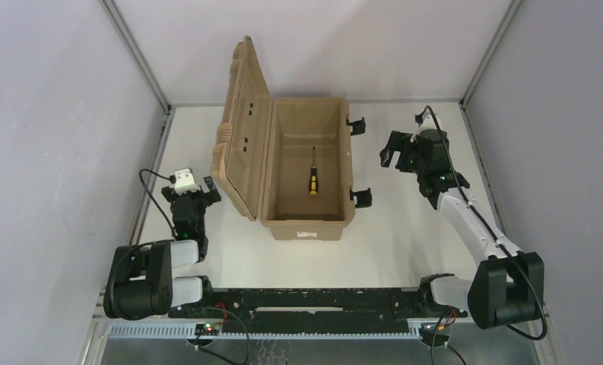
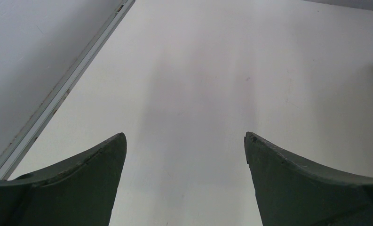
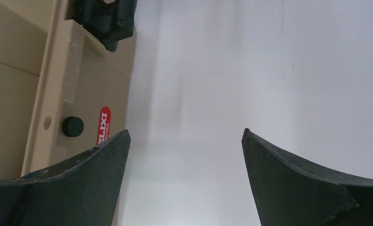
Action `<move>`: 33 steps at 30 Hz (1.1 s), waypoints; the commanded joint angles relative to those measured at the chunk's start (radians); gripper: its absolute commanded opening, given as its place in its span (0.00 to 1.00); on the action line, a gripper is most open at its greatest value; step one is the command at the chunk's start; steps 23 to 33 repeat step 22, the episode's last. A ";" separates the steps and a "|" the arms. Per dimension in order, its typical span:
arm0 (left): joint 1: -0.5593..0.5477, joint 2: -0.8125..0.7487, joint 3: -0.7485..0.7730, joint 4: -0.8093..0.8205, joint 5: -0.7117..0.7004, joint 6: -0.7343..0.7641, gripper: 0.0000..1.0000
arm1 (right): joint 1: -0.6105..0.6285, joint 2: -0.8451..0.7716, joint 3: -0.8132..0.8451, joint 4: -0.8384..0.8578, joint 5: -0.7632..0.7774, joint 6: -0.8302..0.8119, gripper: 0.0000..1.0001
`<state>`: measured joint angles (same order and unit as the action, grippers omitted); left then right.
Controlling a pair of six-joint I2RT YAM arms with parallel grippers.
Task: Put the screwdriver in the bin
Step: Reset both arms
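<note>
Now my empty right gripper (image 1: pixel 397 157) gapes at three o'clock of the tan plastic bin (image 1: pixel 306 225); swinging home could snag its black latch (image 1: pixel 357 124).

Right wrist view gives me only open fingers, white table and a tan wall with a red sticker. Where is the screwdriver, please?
Observer: The screwdriver lies on the floor of the bin, handle toward the near side.
Operator: Is the lid up?
Observer: Yes, it stands open on the bin's left side.
Operator: And the left gripper?
Observer: It is open over bare table, apart from the bin.
</note>
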<state>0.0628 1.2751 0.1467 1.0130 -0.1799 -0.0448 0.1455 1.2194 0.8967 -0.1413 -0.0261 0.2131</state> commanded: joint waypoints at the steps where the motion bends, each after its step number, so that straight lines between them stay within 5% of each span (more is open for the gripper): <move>1: 0.000 -0.017 0.045 0.039 -0.002 0.014 1.00 | -0.004 -0.018 -0.022 0.173 0.022 -0.035 0.97; 33: 0.000 -0.017 0.045 0.039 -0.002 0.014 1.00 | -0.011 0.011 -0.055 0.209 0.054 -0.030 0.97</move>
